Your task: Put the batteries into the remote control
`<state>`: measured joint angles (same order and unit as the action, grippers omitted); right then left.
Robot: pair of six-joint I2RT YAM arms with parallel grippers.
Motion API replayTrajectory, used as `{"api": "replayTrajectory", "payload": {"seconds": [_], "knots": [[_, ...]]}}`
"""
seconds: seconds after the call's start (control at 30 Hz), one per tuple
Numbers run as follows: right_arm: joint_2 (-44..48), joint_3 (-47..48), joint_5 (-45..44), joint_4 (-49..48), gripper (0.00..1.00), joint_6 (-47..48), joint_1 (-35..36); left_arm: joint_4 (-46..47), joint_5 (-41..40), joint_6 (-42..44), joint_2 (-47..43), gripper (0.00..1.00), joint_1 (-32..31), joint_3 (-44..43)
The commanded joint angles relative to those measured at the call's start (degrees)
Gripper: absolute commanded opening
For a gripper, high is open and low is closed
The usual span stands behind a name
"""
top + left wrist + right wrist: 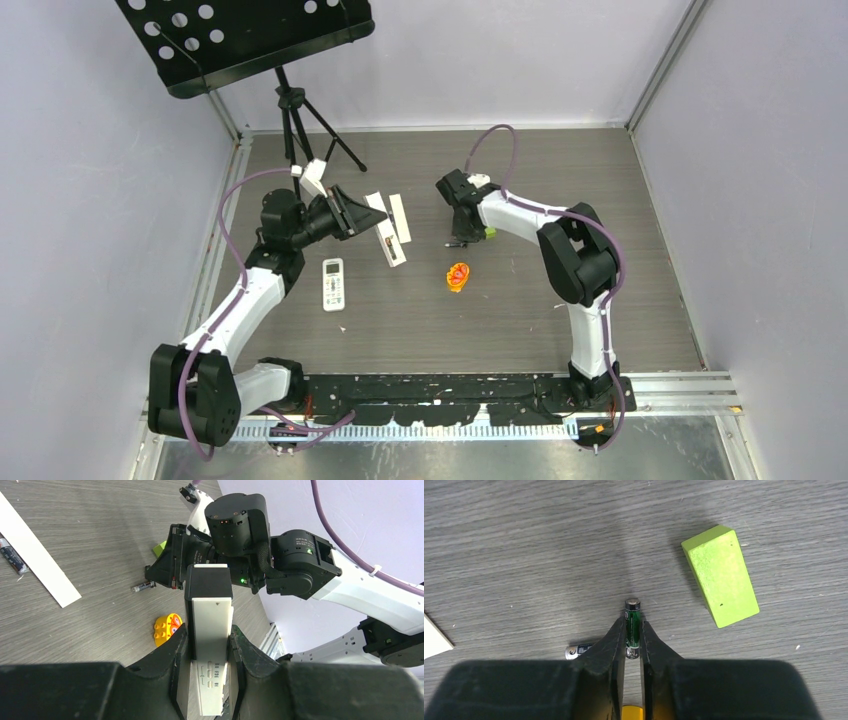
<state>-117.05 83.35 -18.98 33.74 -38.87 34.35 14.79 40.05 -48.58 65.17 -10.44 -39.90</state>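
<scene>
My left gripper (207, 632) is shut on a white remote (212, 615), gripping its long sides; in the top view this gripper (368, 215) holds the remote (388, 240) left of centre. My right gripper (633, 630) is shut on a slim green battery (632, 620) that lies flat on the table. A second battery (579, 650) lies on the table just left of the fingers and also shows in the left wrist view (144, 586). A third battery (12, 557) lies beside a white strip (37, 560). The right gripper (462, 238) is near the table's middle.
A second white remote (333, 284) lies on the table near the left arm. A lime-green block (720, 575) sits right of the right gripper. An orange-yellow toy (458, 276) lies nearer the arms. A tripod with a black perforated stand (290, 110) is at the back left.
</scene>
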Motion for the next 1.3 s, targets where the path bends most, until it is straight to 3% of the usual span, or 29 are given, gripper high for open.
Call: {"api": "replayTrajectory", "payload": {"seconds": [0.0, 0.07, 0.37, 0.6, 0.83, 1.27], "knots": [[-0.72, -0.96, 0.37, -1.08, 0.08, 1.69, -0.85, 2.90, 1.17, 0.62, -0.15, 0.00, -0.02, -0.97], [-0.26, -1.28, -1.17, -0.97, 0.01, 2.12, -0.95, 2.88, 1.21, 0.59, -0.17, 0.00, -0.02, -1.05], [13.65, -8.31, -5.34, -9.11, 0.00, 6.81, 0.19, 4.01, 1.41, -1.25, 1.35, 0.00, -0.02, -0.97], [32.26, -20.46, 5.19, -23.24, 0.00, 10.86, 2.23, 5.95, 3.23, -3.82, 3.19, 0.00, -0.08, -1.29], [47.86, -28.28, 10.91, -36.70, 0.00, 17.22, 10.17, 13.70, 6.83, -8.88, 5.96, 0.00, -0.41, -1.26], [50.26, -24.71, 14.24, -35.36, 0.00, 21.50, 19.52, 26.98, 9.90, -13.33, 6.77, 0.00, -1.48, 1.25]]}}
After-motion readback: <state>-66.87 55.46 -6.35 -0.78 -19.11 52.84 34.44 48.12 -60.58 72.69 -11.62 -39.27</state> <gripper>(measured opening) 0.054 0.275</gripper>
